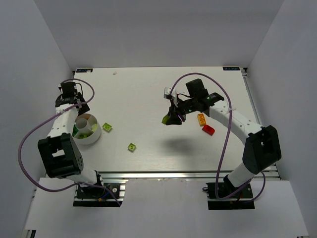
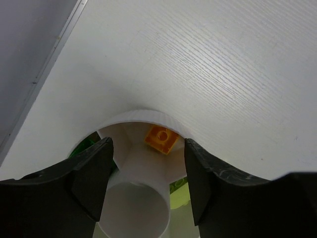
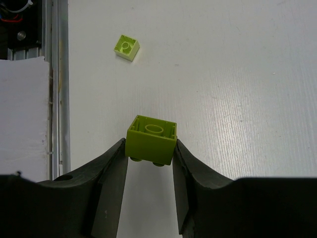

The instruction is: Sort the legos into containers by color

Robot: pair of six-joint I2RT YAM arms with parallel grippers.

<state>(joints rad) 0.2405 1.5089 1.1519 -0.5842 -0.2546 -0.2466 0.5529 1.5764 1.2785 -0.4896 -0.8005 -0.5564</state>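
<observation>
The white table (image 1: 148,94) carries everything, with an aluminium rail (image 1: 188,174) along its near edge. The left arm (image 1: 62,153) reaches over the round white dish (image 1: 94,138) at the table's left side, and the right arm (image 1: 247,139) bends in toward the middle.

In the left wrist view, the dish's far compartment holds an orange lego (image 2: 161,139). Dark green pieces (image 2: 85,145) in the left compartment and lime pieces (image 2: 179,186) in the right one are each half hidden behind a finger.

On the table, a loose lime lego (image 1: 107,127) lies just beside the dish's right wall. Another lime lego (image 1: 132,147) sits apart, nearer the middle. A second orange lego (image 1: 201,118) and a red lego (image 1: 208,130) lie close together beside the right forearm.

The left gripper (image 2: 146,168) hangs above the dish with its jaws partly spread and nothing between them. The right gripper (image 3: 148,156) is clamped on a held lime green lego (image 3: 151,136), lifted above the table, its hollow underside facing the camera and its studs pointing down.
</observation>
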